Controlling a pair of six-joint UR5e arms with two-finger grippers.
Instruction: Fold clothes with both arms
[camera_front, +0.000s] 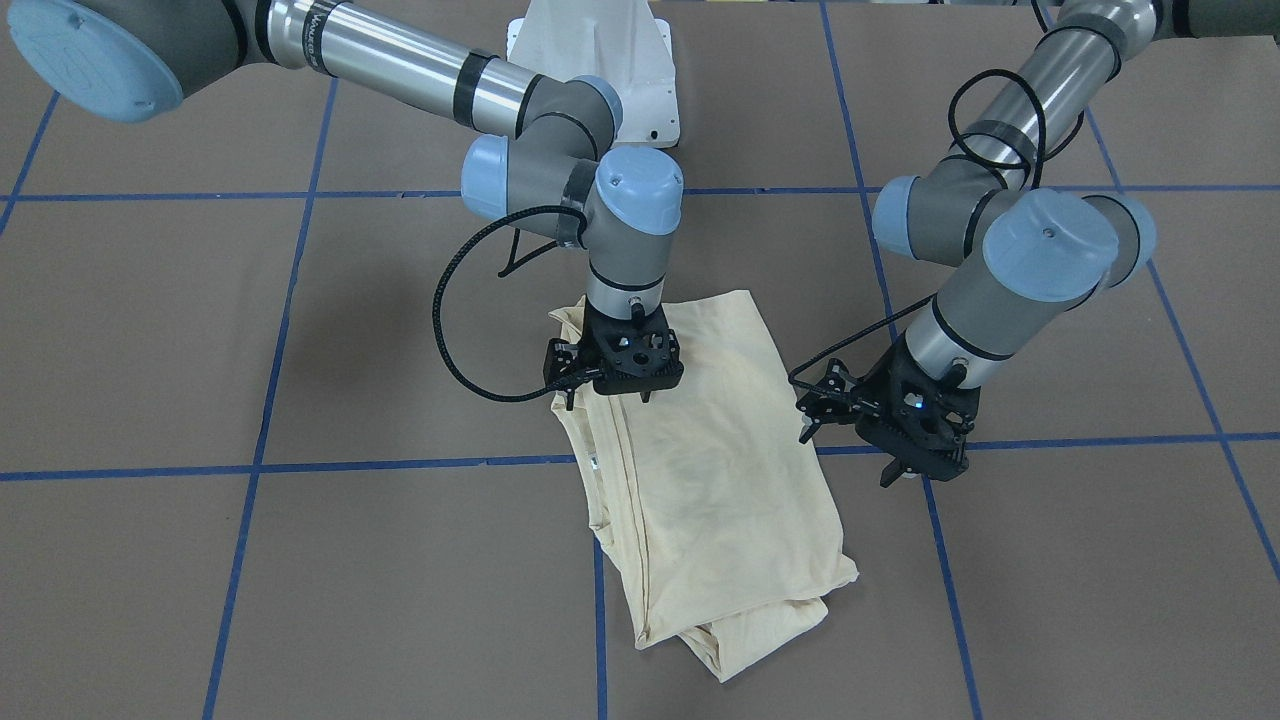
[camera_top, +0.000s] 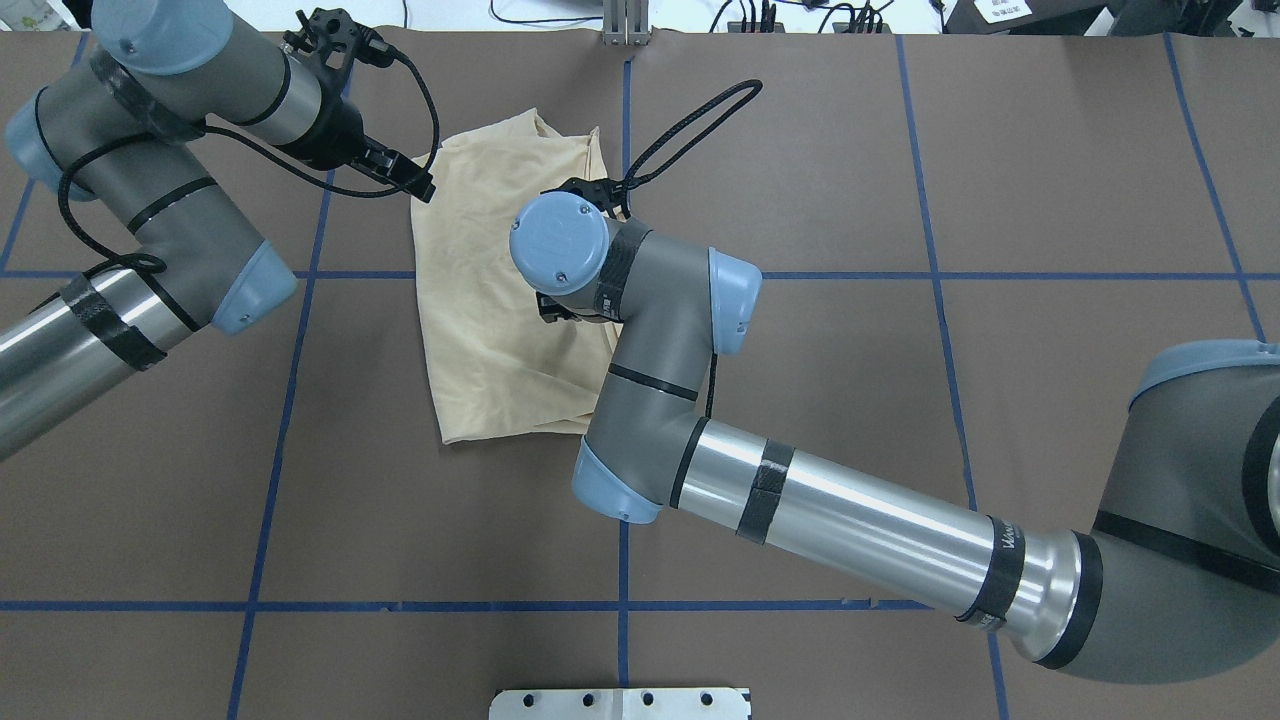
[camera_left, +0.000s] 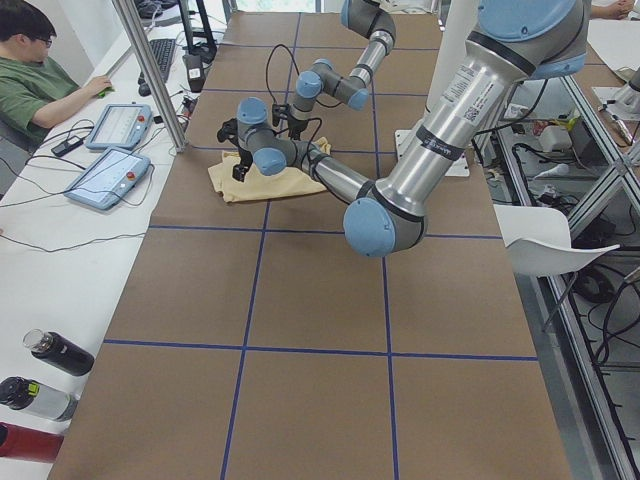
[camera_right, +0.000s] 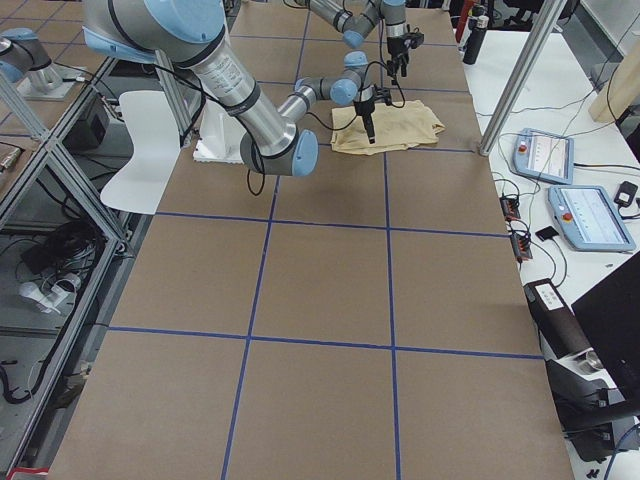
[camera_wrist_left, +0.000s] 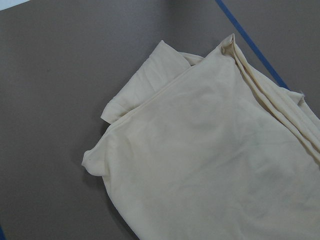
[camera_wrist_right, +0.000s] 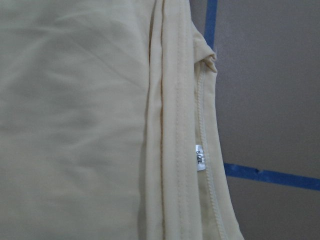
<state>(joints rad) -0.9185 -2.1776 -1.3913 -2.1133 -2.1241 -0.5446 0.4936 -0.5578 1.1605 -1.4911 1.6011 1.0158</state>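
Note:
The cream-yellow shirt (camera_front: 700, 470) lies folded into a long narrow rectangle on the brown table, print hidden. It also shows in the overhead view (camera_top: 490, 290). My right gripper (camera_front: 608, 398) hangs just above one of the shirt's long edges, jaws apart and empty. The right wrist view shows the layered seams (camera_wrist_right: 170, 125) and the small white neck label (camera_wrist_right: 199, 157) close below. My left gripper (camera_front: 850, 458) hovers over bare table just beside the shirt's long side, jaws apart and empty. The left wrist view shows the shirt's far corner (camera_wrist_left: 210, 165); no fingers show in it.
The white pedestal base (camera_front: 600, 60) stands behind the shirt. Blue tape lines (camera_front: 400, 465) grid the brown table. An operator (camera_left: 40, 70) sits by teach pendants (camera_left: 108, 175) at the table's far side. Bottles (camera_left: 55, 352) stand near that edge.

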